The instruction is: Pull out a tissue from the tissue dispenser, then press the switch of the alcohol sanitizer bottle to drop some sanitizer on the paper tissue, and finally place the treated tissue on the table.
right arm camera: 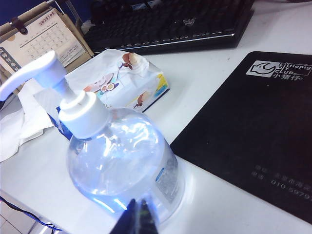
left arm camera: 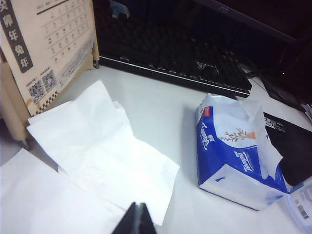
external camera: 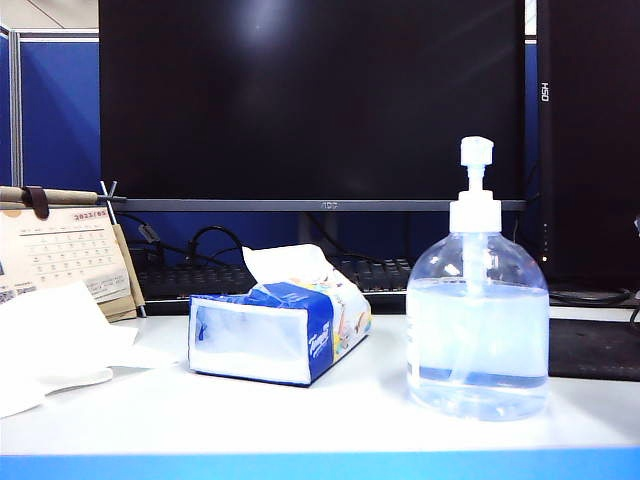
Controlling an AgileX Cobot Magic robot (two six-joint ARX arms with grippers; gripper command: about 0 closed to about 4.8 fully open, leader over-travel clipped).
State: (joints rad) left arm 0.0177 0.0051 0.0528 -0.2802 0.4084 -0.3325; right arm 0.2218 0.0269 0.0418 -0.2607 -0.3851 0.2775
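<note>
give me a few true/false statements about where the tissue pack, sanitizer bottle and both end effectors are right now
1. The tissue pack lies on the table, left of the sanitizer bottle in the exterior view. True.
2. The pump head is being pressed by an end effector. False: nothing touches it.
3. Loose tissues already lie on the table near the desk calendar. True.
4. The left end effector holds a tissue. False: it is shut on nothing, above the loose tissues.
5. The right end effector is shut, close to the bottle. True.
6. The bottle stands on the black mouse pad. False: it stands on the white table beside the pad.
</note>
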